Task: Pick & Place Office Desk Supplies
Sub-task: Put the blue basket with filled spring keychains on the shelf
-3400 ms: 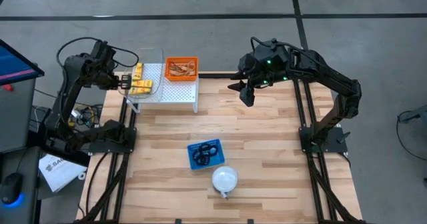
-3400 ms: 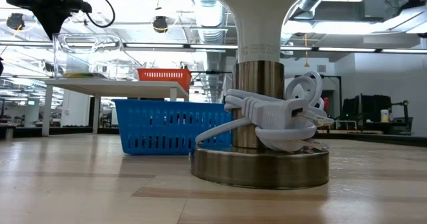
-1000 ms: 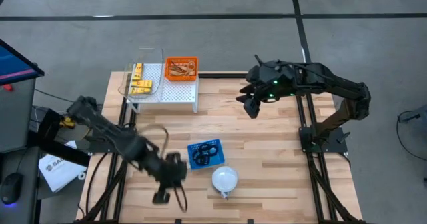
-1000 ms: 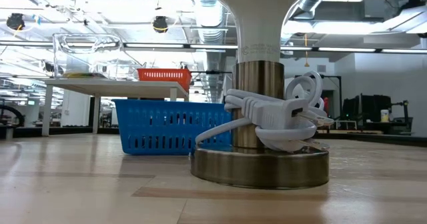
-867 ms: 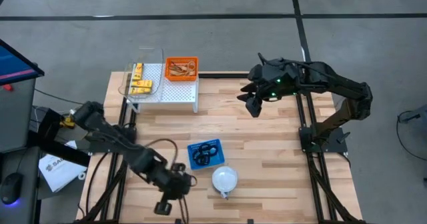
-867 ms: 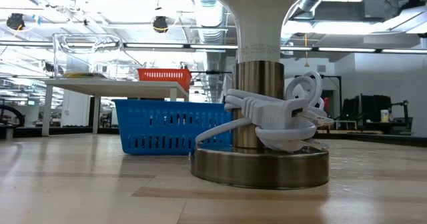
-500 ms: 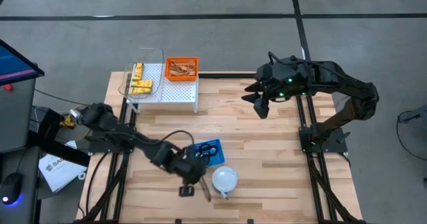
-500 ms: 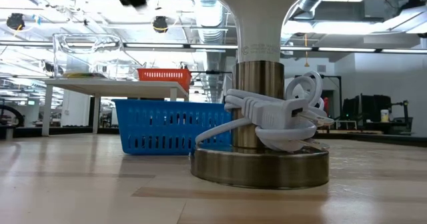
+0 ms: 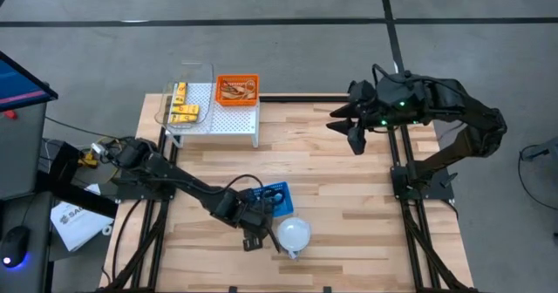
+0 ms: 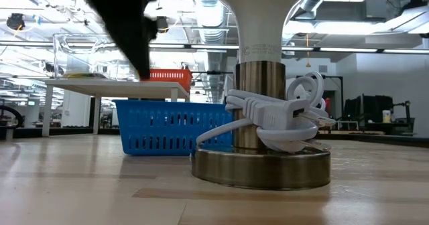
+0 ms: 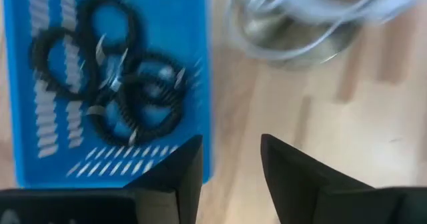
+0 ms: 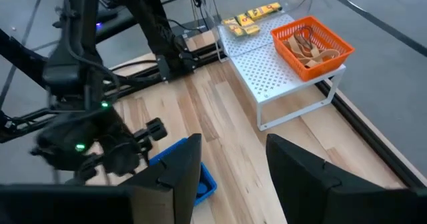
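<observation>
From above, the left arm reaches low across the table and the left gripper (image 9: pixel 253 237) hangs at the near edge of the blue basket (image 9: pixel 277 191), just beside the white dome lamp (image 9: pixel 294 235). Nothing shows in its fingers from here. The right gripper (image 9: pixel 355 140) hovers well apart, over the far right of the table. On the white shelf (image 9: pixel 228 119) at the far left sit the clear tray with yellow clips (image 9: pixel 183 112) and the orange basket (image 9: pixel 237 90) of tan rubber bands.

Down at table height, a dark blurred shape of the arm hangs over the blue basket (image 10: pixel 167 126), beside the lamp's metal base (image 10: pixel 260 163) with its coiled white cord (no telling the fingers here).

The left wrist camera settles it: the two dark fingers (image 11: pixel 180 169) stand apart with bare wood between them, gripping nothing, right over the basket's edge. Inside the blue basket (image 11: pixel 37 137) lie the black rings (image 11: pixel 110 77), tangled together.

The right wrist camera shows its own fingers (image 12: pixel 180 167) apart and empty, looking across at the orange basket (image 12: pixel 311 47), the yellow clips (image 12: pixel 250 17) and the left arm.

I read this as the approach to a pick from the blue basket. Next move, by my judgement: shift over the rings, descend, close on one loop without dragging the tangle or clipping the basket wall.
</observation>
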You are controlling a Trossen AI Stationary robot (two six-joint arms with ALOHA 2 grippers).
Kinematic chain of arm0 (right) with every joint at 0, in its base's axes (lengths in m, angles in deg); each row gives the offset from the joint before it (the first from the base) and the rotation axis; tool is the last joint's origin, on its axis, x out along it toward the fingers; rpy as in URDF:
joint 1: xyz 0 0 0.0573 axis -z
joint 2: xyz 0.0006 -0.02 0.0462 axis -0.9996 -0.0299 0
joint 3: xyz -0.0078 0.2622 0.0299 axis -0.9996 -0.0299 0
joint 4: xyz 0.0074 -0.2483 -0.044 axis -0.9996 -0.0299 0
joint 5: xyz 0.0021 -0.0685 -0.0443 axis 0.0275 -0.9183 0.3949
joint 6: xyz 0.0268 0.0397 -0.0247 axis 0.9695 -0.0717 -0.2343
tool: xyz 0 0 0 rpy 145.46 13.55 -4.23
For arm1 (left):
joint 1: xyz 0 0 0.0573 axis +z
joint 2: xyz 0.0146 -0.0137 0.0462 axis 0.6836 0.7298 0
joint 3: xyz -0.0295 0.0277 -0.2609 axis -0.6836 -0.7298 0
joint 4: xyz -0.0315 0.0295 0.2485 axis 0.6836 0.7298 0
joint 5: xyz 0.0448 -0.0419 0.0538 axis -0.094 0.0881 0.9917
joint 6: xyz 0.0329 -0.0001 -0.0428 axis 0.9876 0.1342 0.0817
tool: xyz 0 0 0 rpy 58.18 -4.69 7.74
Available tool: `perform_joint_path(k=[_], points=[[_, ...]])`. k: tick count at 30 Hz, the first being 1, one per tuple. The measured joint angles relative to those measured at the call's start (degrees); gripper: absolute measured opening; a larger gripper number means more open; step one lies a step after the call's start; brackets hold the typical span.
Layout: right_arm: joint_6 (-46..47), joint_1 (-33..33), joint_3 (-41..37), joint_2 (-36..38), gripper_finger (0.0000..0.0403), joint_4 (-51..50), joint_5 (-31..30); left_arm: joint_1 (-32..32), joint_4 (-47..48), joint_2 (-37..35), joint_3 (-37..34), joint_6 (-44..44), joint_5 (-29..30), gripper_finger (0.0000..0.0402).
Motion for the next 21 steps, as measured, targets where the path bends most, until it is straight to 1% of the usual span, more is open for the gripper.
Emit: perform_joint_path(k=[5, 9, 10, 19, 21], points=[[0.42, -0.07, 0.00, 0.58, 0.0166, 0.00, -0.01, -0.08, -0.65, -1.57, -4.50, -0.80, 1.55, 0.0132], [0.65, -0.09, 0.00, 0.58, 0.0166, -0.03, -0.01, -0.08, -3.97, -2.74, -7.39, 0.66, 0.89, 0.0131], [0.64, -0.09, 0.00, 0.58, 0.0166, -0.10, -0.01, -0.14, -6.14, -2.72, -8.17, 1.46, 0.48, 0.0131], [1.03, -0.07, -0.07, 0.05, 0.0166, -0.68, -0.01, -0.42, -8.21, -2.60, -11.45, 5.82, 0.50, 0.0130], [1.03, -0.07, -0.07, 0.05, 0.0166, -0.76, -0.01, -0.42, -8.49, -2.60, -12.00, 6.63, 0.55, 0.0124]])
